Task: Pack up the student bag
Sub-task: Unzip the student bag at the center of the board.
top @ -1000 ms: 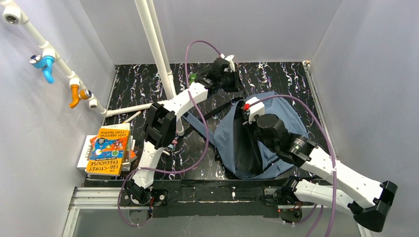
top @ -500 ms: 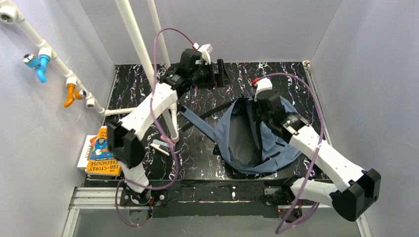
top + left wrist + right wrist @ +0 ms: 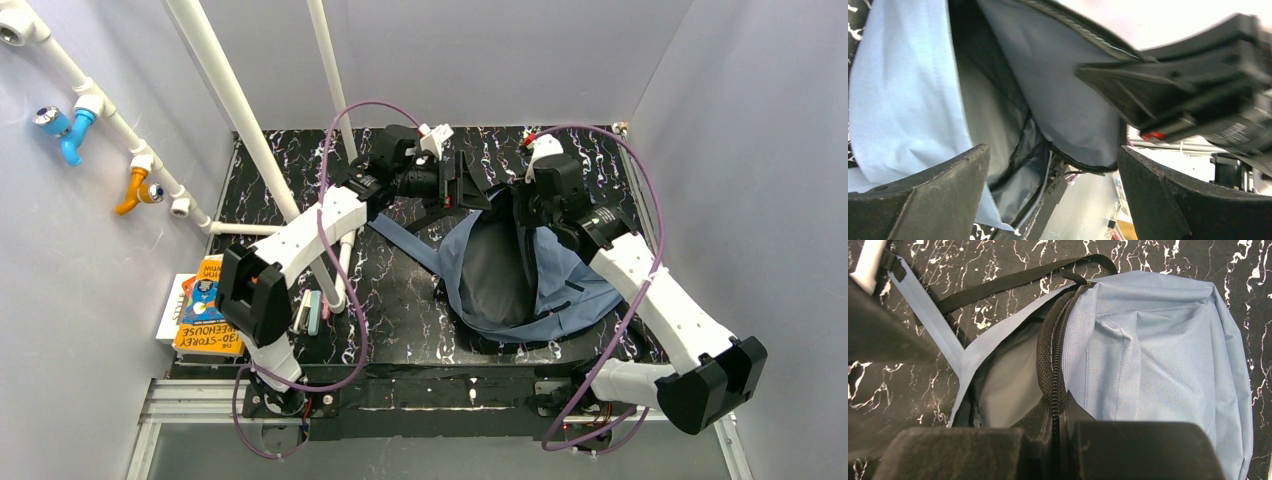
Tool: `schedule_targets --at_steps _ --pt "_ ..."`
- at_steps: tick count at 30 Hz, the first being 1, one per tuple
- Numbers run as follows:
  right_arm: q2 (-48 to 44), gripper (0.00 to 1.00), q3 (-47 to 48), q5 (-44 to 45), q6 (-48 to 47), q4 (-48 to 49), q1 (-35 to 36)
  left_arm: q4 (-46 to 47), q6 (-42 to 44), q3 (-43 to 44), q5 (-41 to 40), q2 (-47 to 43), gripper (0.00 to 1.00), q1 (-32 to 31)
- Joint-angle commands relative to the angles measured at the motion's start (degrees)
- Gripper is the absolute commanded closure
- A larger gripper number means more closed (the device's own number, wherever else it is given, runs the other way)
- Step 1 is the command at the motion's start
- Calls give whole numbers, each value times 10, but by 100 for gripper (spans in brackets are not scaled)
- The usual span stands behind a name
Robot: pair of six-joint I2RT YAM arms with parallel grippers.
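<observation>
Nearest me, at the lower left of the overhead view, a stack of books [image 3: 210, 310] waits at the edge of the table [image 3: 400, 320], and right of centre the bag [image 3: 565, 290] lies slumped on the dark top with its mouth gaping toward the left and a strap [image 3: 405, 238] trailing out toward the middle. It looks light and thoroughly soft, just thin cloth with nothing I can see inside to stiffen it, so I'd expect it to sag and fold wherever it isn't held, and the mouth to fall shut if let go. The firm places to take it are the zip [image 3: 1050, 365] along the rim and the webbing; the plain panels would only bunch up. The right arm bends out at the lower right, runs up along the bag, and tips its wrist down over the top rim; the right gripper [image 3: 1060, 427] is pressed together on the zip edge, lifting that lip. Farther back, the left arm stretches from the lower left up to the upper middle, wrist turned sideways to face the opening; the left gripper [image 3: 1053, 165] stands spread wide with nothing between its fingers, and the grey lining shows beyond them
</observation>
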Motion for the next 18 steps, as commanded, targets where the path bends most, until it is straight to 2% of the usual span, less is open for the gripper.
schedule_targets --at_steps 1,5,7,15,18 --pt "-31 99 2 -27 -4 27 -1 -1 23 36 16 -8 2 -27" --pt "-36 99 -11 -36 -6 46 -2 -86 111 87 -24 -17 2 -90" --pt "-37 99 -17 -54 -2 55 -2 -129 158 81 -69 -45 2 -115" --pt "-37 99 -43 -81 -4 76 -2 -226 261 11 -228 -239 2 -188" --pt "-33 99 -39 -86 -11 73 -2 -252 266 -37 -334 -354 2 -193"
